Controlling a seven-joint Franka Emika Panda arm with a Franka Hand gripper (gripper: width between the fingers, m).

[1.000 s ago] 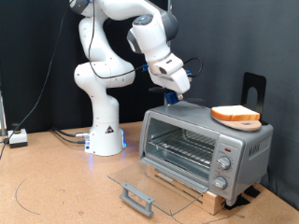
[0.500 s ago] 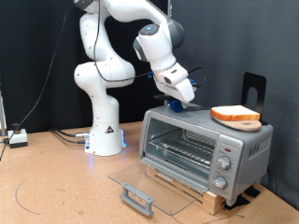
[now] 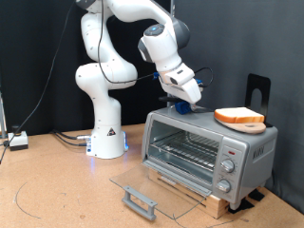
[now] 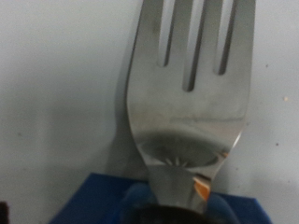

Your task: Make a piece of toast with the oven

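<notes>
The white robot arm's gripper (image 3: 186, 103) has moved a little toward the exterior view's right and hangs just above the small silver-grey oven (image 3: 209, 144), open at a shiny metal fork (image 4: 190, 89). The flat slice of toast (image 3: 238, 118) lies on the oven's top, near its right end. The oven's glass door (image 3: 147, 186) is folded down open.

Silver-grey metal toaster oven (image 3: 211, 147): clear glass door, grey handle, pale knobs, red mark on the panel. Flat square slice of bread (image 3: 239, 117): orange-brown crust, paler face, resting on a tan round wooden plate (image 3: 243, 124). White robot arm (image 3: 114, 57) with a blue-tipped gripper (image 3: 183, 104). Shiny silver metal fork (image 4: 192, 84): grey tines against a pale grey surface, blue base. Brown wooden tabletop (image 3: 57, 190).
</notes>
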